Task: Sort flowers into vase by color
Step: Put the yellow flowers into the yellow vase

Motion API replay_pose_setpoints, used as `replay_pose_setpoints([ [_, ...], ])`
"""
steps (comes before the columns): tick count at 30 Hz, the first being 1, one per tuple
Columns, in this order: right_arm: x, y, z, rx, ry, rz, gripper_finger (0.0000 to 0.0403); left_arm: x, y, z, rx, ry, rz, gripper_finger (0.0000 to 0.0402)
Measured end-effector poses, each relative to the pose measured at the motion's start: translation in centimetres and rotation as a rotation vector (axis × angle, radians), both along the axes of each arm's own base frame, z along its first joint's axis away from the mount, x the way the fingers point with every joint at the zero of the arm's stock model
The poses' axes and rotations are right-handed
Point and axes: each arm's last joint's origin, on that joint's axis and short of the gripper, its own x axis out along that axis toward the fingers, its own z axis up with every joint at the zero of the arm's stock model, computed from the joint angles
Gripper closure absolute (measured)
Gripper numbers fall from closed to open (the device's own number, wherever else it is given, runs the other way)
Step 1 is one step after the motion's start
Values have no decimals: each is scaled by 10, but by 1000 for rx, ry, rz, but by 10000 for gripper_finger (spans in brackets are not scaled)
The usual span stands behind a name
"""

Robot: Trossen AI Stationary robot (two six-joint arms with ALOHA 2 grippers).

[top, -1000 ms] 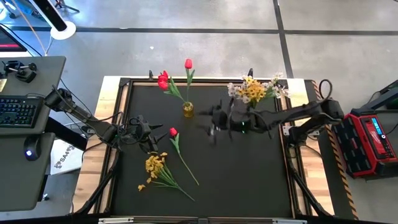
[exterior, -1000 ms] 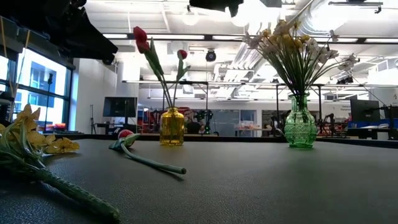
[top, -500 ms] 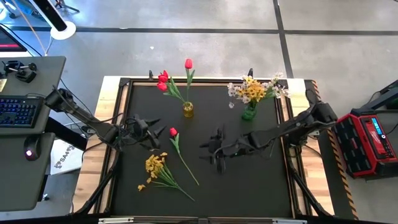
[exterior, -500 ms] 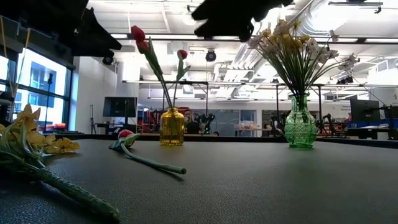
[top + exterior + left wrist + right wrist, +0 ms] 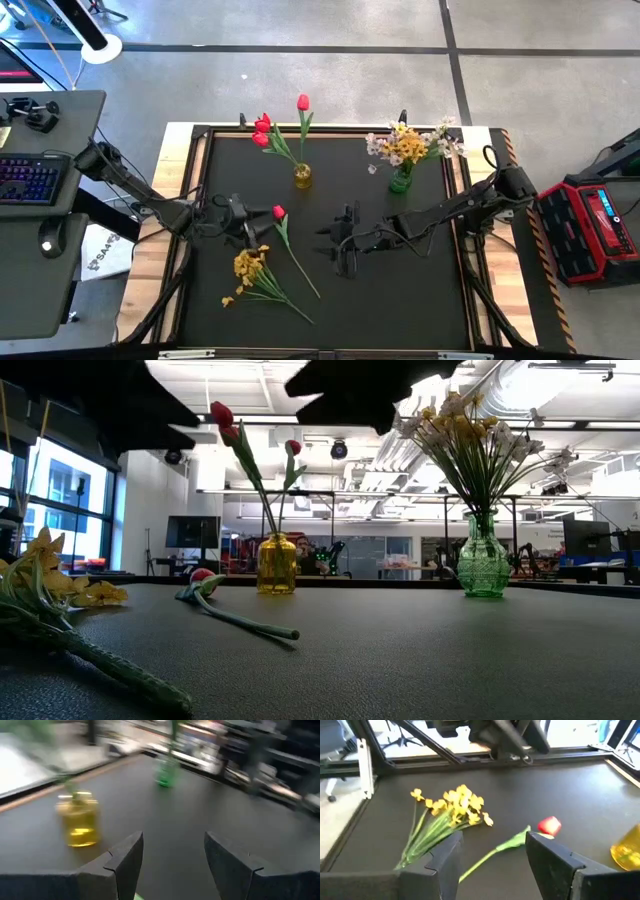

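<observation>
One red tulip (image 5: 279,212) lies flat on the black mat, its stem (image 5: 300,265) running toward the near edge. A yellow spray (image 5: 250,268) lies left of it, near the front. My left gripper (image 5: 262,224) hovers open just left of the tulip's bud. My right gripper (image 5: 494,840) hangs open above the mat's middle, right of the stem, facing the tulip (image 5: 549,825) and the spray (image 5: 452,807). Red tulips stand in the yellow vase (image 5: 302,177). White and yellow sprays stand in the green vase (image 5: 400,181).
A raised black frame (image 5: 180,220) borders the mat. Bare mat lies right of my right arm (image 5: 440,212) and along the near edge. A desk with a keyboard (image 5: 30,180) stands left of the table, a red box (image 5: 595,225) to its right.
My right gripper has swung away from the green vase, toward the table's near-left, and come down over the middle of the mat, rolling as it went. The flowers on the mat and in the vases have stayed where they were.
</observation>
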Motion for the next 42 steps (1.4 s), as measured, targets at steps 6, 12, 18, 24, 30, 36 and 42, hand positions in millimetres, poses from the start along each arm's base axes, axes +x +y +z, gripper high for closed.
replay_pose_setpoints([
  [6, 17, 23, -20, 36, -102, 44, 203, -4, -20, 3, 31, 36, -293, 202],
  [12, 50, 55, -49, 76, -99, 56, 203, -12, -33, 4, 62, 41, -402, 202],
  [18, 87, 73, -58, 147, 21, 46, 203, -17, -37, 5, 46, 16, -357, 202],
  [24, 117, 83, -69, 301, 150, 62, 202, -20, -40, 6, 41, -13, -326, 202],
  [30, 137, 81, -82, 377, 306, 78, 166, -25, -47, 8, 18, -37, -363, 202],
  [36, 145, 86, -84, 272, 333, 127, 122, -29, -52, 10, 12, -56, -373, 202],
  [42, 137, 92, -88, 145, 343, 18, 133, -30, -53, 11, 11, -72, -359, 202],
])
